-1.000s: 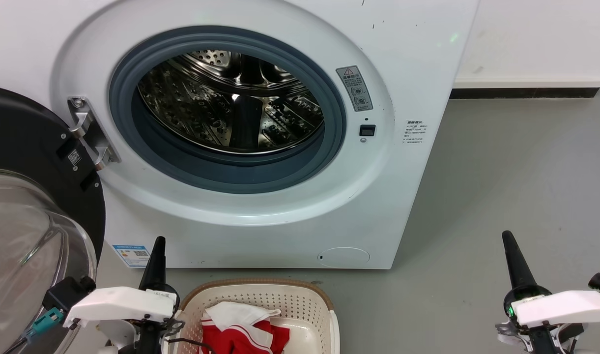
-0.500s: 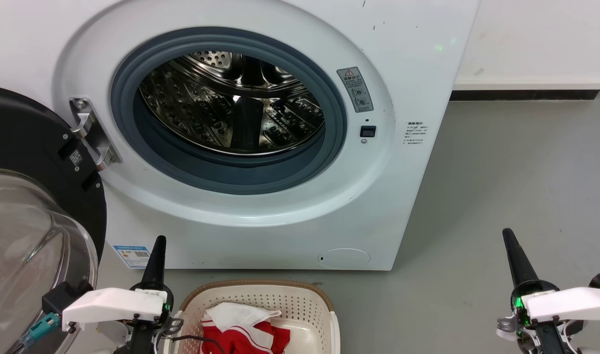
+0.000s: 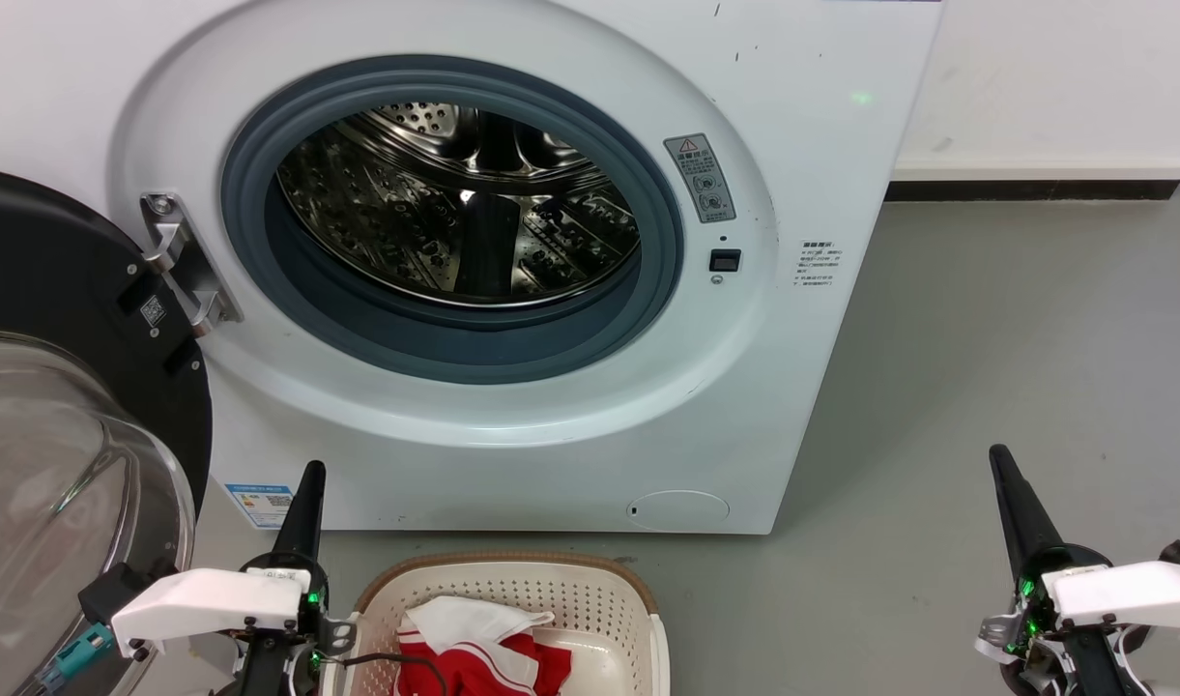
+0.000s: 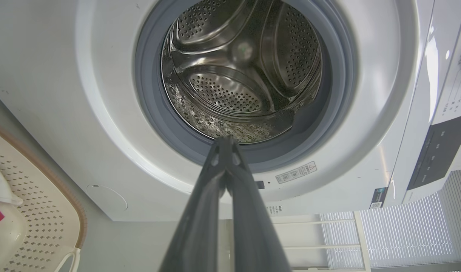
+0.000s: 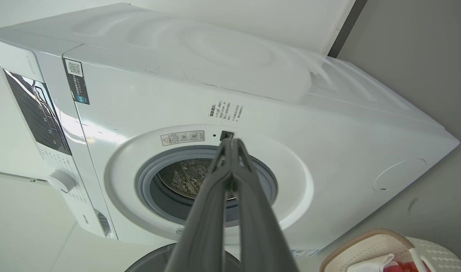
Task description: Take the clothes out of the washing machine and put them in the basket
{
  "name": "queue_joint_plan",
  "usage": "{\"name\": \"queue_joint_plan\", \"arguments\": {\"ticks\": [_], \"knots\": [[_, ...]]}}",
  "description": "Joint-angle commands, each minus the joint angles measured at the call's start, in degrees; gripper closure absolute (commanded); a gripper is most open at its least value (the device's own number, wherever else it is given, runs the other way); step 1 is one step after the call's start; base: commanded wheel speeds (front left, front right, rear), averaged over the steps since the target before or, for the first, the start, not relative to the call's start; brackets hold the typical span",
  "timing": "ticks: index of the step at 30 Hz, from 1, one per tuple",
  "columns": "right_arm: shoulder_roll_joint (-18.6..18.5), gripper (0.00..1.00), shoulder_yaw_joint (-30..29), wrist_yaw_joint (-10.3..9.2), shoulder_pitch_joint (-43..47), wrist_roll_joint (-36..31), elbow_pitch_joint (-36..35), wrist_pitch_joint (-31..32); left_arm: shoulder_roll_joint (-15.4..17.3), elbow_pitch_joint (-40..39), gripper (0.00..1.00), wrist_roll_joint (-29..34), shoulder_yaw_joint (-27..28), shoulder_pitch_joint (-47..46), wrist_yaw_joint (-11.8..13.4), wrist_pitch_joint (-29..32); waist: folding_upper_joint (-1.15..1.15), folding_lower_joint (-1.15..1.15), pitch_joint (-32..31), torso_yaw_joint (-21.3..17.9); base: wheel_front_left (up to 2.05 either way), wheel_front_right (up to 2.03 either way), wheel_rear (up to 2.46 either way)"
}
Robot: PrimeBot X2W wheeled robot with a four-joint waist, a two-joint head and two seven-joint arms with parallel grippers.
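Head, left wrist and right wrist views of the unloading station. Compared with one second earlier, the whole head view has shifted slightly, so the washing machine (image 3: 821, 116) sits a little lower in frame. This is camera motion. The pale wrist housings of both arms have stayed at about the same height in the view, and the heap of clothes (image 3: 483, 662) is unchanged. The left gripper (image 3: 311, 476) and the right gripper (image 3: 999, 456) both point up the view towards the machine, each with its two dark fingers pressed together and nothing between them. The wrist views confirm this for the left (image 4: 224, 141) and the right (image 5: 232, 141). The porthole faces the robot. The door (image 3: 58, 290) is swung open on the hinge at the robot's left, and the steel drum (image 3: 406, 213) shows bare perforated metal. The basket (image 3: 512, 564) stands on the floor just in front of the machine, its far rim parallel to the machine's front. Its near part is cut off by the frame edge, so its long axis cannot be told. The clothes lie crumpled inside it, a white panel uppermost and towards the left with red fabric beneath, and have no clear long axis. They lie between the two grippers, just beside the left wrist on its right, nearer the robot than either fingertip and well apart from the right gripper.
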Motion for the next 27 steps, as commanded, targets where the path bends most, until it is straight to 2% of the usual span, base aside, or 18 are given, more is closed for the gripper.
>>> {"name": "queue_joint_plan", "arguments": {"ticks": [1,27], "knots": [[-0.17,1.0,-0.2,0.01,-1.13,1.52,0.09,0.28,-0.02,-0.49,1.0,-1.52,0.29,-0.03,-0.46,0.42,0.0,-0.01,-0.03,0.02,0.0,0.0,0.0],[0.13,1.0,-1.16,0.0,-1.94,12.41,1.53,2.88,-0.32,-0.56,1.0,-12.66,1.44,0.23,-1.42,3.24,0.0,-0.01,-0.43,0.21,0.0,0.0,0.0]]}}
